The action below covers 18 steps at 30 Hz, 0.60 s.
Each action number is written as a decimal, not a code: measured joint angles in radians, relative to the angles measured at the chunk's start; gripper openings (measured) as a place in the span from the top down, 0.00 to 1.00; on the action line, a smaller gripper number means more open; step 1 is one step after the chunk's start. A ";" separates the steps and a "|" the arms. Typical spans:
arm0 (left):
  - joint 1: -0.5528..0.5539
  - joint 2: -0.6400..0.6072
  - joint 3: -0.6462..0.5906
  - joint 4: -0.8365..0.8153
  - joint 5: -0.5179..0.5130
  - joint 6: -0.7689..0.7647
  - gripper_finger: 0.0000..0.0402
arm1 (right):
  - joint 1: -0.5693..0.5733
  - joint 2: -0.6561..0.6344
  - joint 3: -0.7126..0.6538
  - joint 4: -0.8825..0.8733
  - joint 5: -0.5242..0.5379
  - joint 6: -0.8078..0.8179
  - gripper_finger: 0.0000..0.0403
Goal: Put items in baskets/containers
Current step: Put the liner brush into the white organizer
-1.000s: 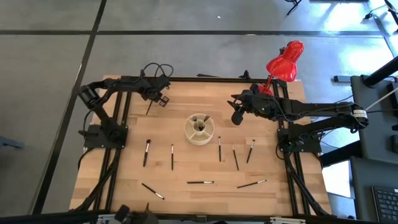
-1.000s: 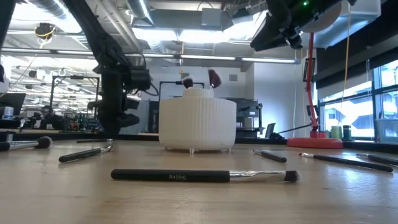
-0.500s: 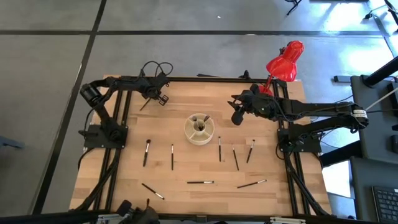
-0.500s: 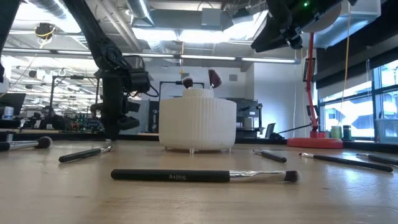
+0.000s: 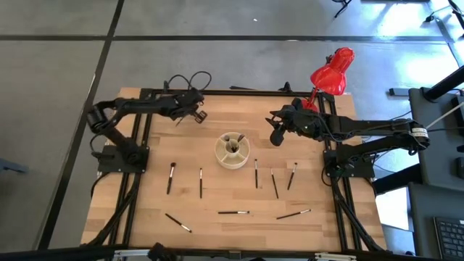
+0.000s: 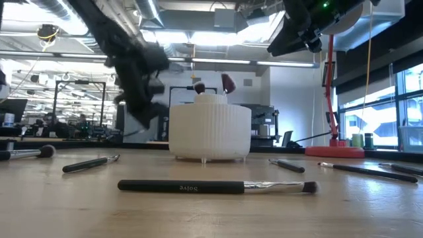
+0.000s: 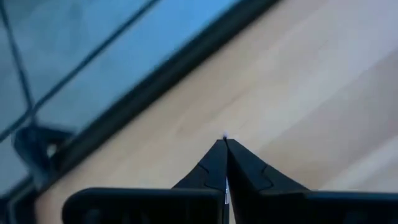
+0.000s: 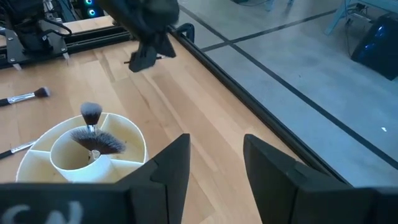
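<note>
Wood tabletop [image 5: 217,196], brushes [image 5: 233,212] scattered; red lamp [image 5: 332,72] at corner.

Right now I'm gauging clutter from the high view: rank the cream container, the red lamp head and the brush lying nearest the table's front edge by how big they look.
1. Red lamp head: largest, though it stands higher, nearer the camera.
2. Cream container: slightly smaller.
3. Brush: smallest, a thin dark line.

In the low view the left tool [image 6: 140,79] is a motion-blurred smear, so whatever it carries cannot be made out. Its wrist view shows a blurred counter [image 7: 311,93]. The bowl [image 6: 210,131] wall hides the handles of the brushes inside.
</note>
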State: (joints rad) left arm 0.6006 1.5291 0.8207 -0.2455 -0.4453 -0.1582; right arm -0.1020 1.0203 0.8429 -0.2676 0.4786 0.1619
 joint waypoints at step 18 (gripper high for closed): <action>-0.617 -0.023 -0.134 1.150 -0.300 0.202 1.00 | 0.000 0.000 0.000 0.000 0.000 0.012 0.63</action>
State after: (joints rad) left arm -0.0160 1.5063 0.6868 0.9042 -0.7453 0.0442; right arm -0.1017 1.0199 0.8429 -0.2676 0.4786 0.1743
